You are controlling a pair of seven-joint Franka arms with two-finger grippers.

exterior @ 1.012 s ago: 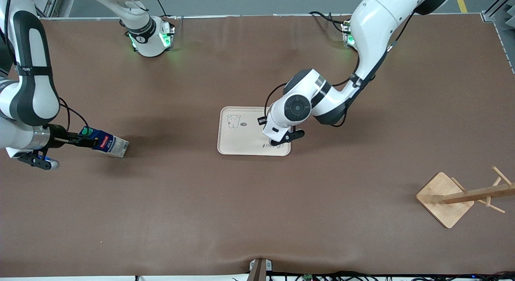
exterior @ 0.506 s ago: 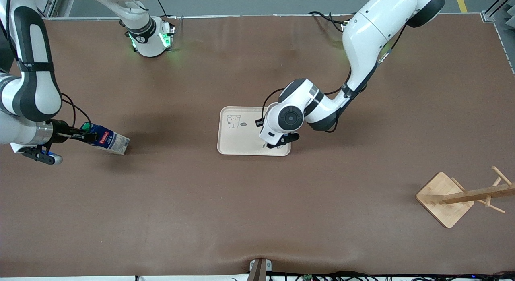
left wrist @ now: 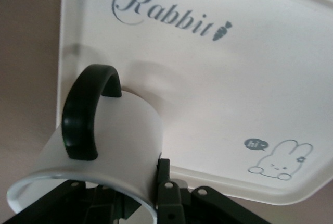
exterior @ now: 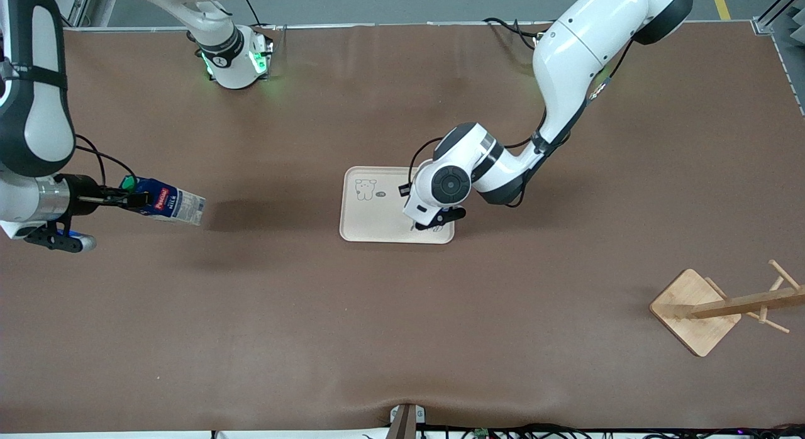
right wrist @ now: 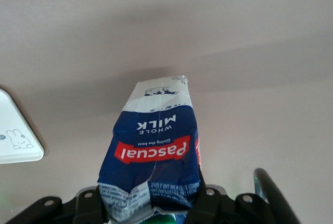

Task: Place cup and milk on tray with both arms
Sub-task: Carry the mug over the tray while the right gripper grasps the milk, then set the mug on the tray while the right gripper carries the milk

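Observation:
The cream tray (exterior: 377,206) lies at mid table. My left gripper (exterior: 434,222) is over the tray's corner farthest from the front camera, toward the left arm's end. It is shut on the white cup's (left wrist: 112,146) wall, one finger (left wrist: 164,179) outside and the other inside. The cup's base is at the tray (left wrist: 218,78) next to the "Rabbit" lettering; its black handle (left wrist: 86,112) shows, its face is hidden. The wrist hides the cup in the front view. My right gripper (exterior: 133,200) is shut on the cap end of the blue milk (exterior: 168,204), held sideways above the table near the right arm's end. In the right wrist view the milk (right wrist: 153,146) fills the gripper (right wrist: 151,203).
A wooden rack (exterior: 695,310) with pegs stands near the left arm's end, close to the front camera. A corner of the tray (right wrist: 15,140) shows in the right wrist view. Both arm bases stand along the table's edge farthest from the front camera.
My right gripper has lifted the milk off the table and carried it a little away from the front camera. My left gripper has shifted slightly over the tray's corner with the cup.

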